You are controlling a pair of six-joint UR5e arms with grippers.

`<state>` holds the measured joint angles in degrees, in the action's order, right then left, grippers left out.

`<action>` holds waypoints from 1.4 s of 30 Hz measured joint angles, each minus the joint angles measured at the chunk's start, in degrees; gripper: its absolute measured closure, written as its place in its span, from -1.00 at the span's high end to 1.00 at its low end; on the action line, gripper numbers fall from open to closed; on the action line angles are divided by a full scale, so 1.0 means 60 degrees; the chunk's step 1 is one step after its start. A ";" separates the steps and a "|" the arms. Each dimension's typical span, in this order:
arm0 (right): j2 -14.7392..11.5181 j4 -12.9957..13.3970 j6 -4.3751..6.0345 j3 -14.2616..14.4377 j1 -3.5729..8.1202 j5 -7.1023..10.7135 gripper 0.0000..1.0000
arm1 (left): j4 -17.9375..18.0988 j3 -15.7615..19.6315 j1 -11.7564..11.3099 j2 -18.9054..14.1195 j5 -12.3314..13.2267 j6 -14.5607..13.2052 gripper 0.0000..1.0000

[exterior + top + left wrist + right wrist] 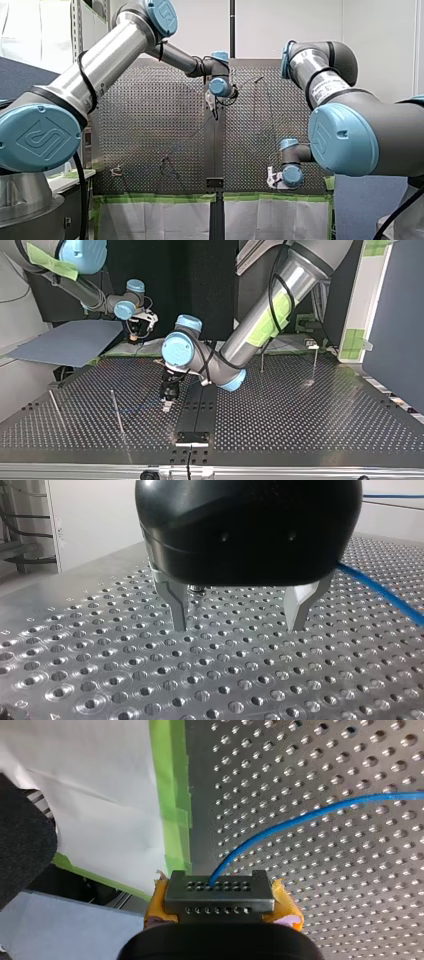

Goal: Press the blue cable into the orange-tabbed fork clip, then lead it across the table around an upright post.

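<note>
Yellow-padded, my right gripper (pixel 217 887) clamps the blue cable (pixel 310 817) (to steer it, I judge); my left gripper (pixel 239 627) hovers, jaws apart.

Top view: my left gripper (pixel 167 404) hangs over the table (pixel 300 420), just beside its centre seam (pixel 200 405); the cable (pixel 380 593) lies on the table beside it; two posts (pixel 117 412) stand upright at the view's left, two further posts (pixel 261 360) at its far right; my right gripper (pixel 136 334) sits at the far edge, where the cable enters a block (pixel 220 892).
</note>
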<state>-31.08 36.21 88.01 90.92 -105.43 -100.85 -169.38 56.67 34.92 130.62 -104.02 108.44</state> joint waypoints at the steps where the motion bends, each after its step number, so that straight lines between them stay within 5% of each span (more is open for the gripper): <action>1: 0.0086 0.0046 0.0018 -0.0001 0.0029 -0.0011 -1.00 | 0.0000 0.0000 0.0000 -0.0001 0.0000 0.0000 0.89; 17: 0.0736 0.0574 0.0183 -0.0006 0.0372 -0.0097 -1.00 | 0.0000 -0.0001 -0.0011 -0.0001 0.0000 0.0002 0.89; 42: 0.2208 0.1662 0.0700 -0.0316 0.0849 -0.0083 -1.00 | -0.0001 0.0000 -0.0025 0.0000 -0.0093 -0.0013 0.89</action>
<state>-17.83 46.19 92.20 89.03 -100.33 -101.34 -169.38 56.67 34.78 130.62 -104.57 108.37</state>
